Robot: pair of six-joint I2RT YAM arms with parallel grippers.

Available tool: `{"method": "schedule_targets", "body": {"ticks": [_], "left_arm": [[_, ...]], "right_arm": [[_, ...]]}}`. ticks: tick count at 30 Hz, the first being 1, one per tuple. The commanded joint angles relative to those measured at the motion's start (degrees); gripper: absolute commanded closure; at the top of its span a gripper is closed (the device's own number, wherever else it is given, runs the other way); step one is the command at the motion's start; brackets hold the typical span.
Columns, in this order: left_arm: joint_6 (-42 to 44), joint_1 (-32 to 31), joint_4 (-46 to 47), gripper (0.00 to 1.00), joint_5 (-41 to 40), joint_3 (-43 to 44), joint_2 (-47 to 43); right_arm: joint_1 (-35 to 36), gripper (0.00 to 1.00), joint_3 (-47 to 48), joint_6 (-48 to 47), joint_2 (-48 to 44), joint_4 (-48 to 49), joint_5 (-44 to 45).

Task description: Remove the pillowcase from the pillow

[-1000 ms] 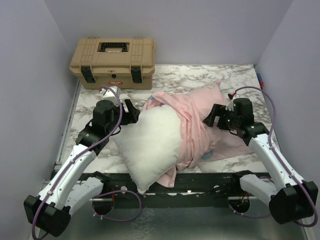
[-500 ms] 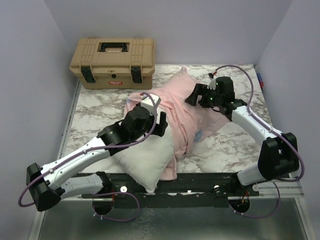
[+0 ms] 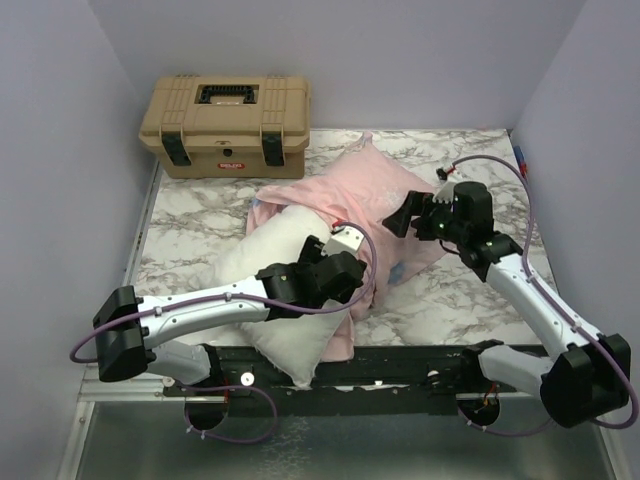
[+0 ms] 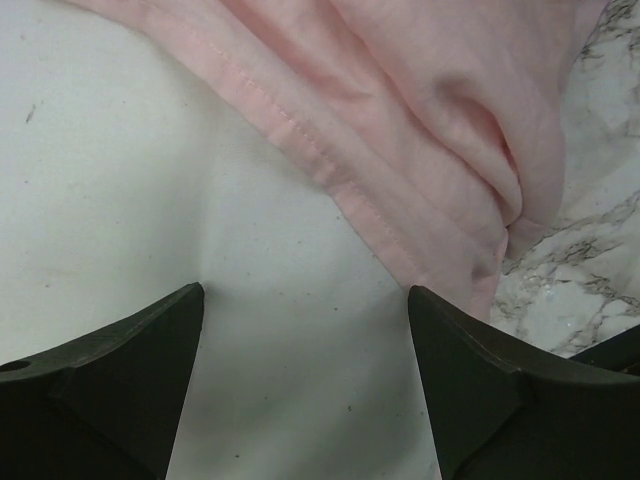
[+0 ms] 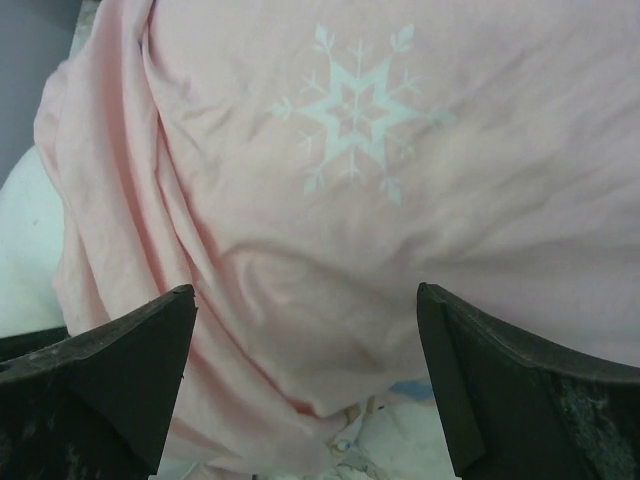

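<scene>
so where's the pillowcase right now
In the top view the pillowcase lies mid-table, right of centre, bunched over the far end of the white pillow, nearer and to the right of the tan toolbox.

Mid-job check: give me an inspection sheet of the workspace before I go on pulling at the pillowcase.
Surface: marble-patterned table, partly covered.
Job's things: pillowcase pink side out, bunched over the pillow's far end; pillow bare at its near end, overhanging the table's near edge.
Clutter: tan toolbox, shut, far left corner.
Claws: left claw open over the pillow beside the pillowcase hem; right claw open over the pillowcase; neither holds anything.
Cables: purple cables loop along both arms.
Surroundings: pale walls on three sides.
</scene>
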Motion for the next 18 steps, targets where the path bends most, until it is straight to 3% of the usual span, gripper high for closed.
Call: {"method": "schedule_targets", "body": {"ticks": [1, 10, 18], "left_arm": [[-6.30, -0.67, -7.13, 0.15, -3.63, -1.09, 1.41], [-7.72, -0.60, -5.25, 0.14, -2.65, -6.84, 0.91], [-5.40, -0.66, -0.61, 0.13, 0.61, -9.62, -6.07]], "right_arm": [[0.49, 0.03, -3.89, -2.28, -5.09, -5.51, 0.67], [1.16, 0.01, -11.31, -2.46, -11.24, -4.22, -15.86], [7.26, 0.00, -14.59, -1.79, -10.74, -3.40, -18.00]]}}
